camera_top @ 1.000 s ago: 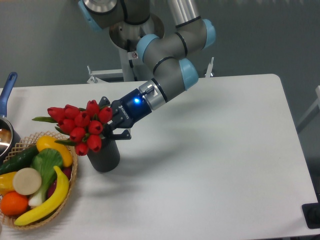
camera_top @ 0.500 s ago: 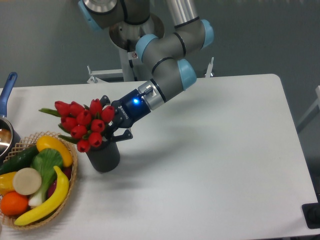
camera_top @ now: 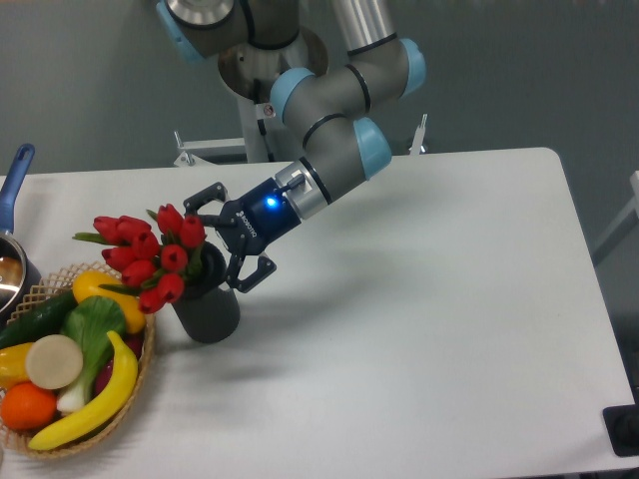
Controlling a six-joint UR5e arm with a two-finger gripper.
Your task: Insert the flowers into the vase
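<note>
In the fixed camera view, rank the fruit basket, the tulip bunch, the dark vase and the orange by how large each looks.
1. Fruit basket, though the frame edge cuts it off.
2. Flowers, sitting in the vase.
3. Vase: close to the flowers in apparent size and partly hidden by them, so this order is unsure.
4. Orange, clearly smallest.

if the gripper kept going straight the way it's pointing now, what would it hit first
Most likely the flowers. The open gripper points left and slightly down, with the tulip heads leaning out of the vase right in front of its fingertips. Depth is hard to judge from one view, so it might graze the vase rim instead.
</note>
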